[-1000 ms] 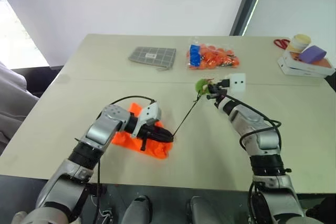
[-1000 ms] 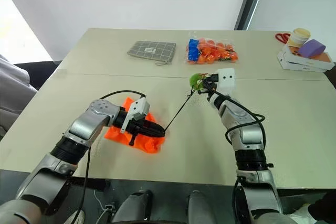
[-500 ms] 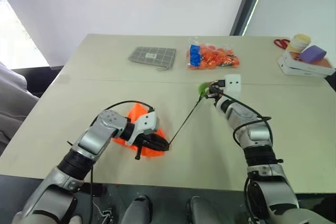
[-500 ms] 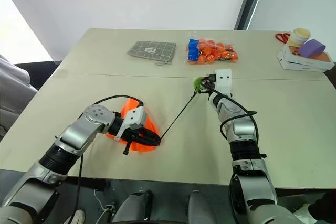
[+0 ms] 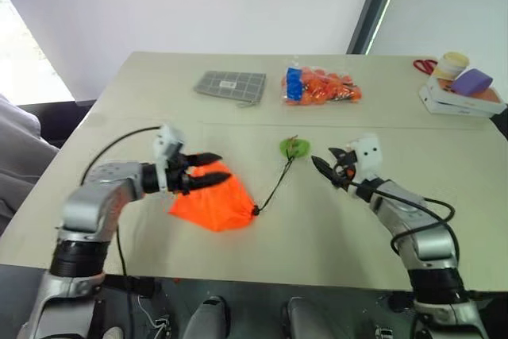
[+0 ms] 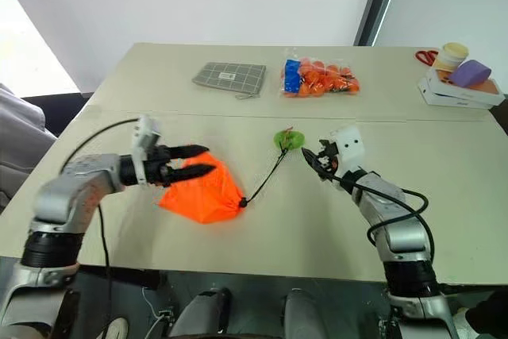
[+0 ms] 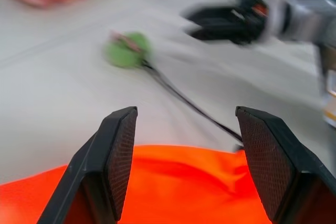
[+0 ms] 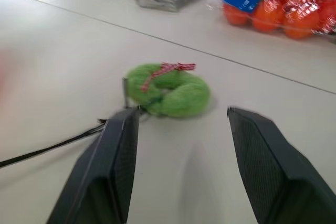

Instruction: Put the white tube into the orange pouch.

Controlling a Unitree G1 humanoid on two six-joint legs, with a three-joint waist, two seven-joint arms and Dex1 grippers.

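One orange pouch (image 5: 213, 205) lies flat, cord (image 5: 273, 188) stretching toward right gripper (image 5: 327, 166)

head stereo: high, facing forward-down over table (image 5: 238, 260) | wrist cams: low, close, facing inward | shared: green tag (image 8: 169, 90), orange pouch (image 7: 157, 192)

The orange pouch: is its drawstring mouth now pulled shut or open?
Pulled shut, it seems. The orange pouch gathers to a point where the black cord leaves it; the green tag lies loose on the table, both grippers open and apart from it.
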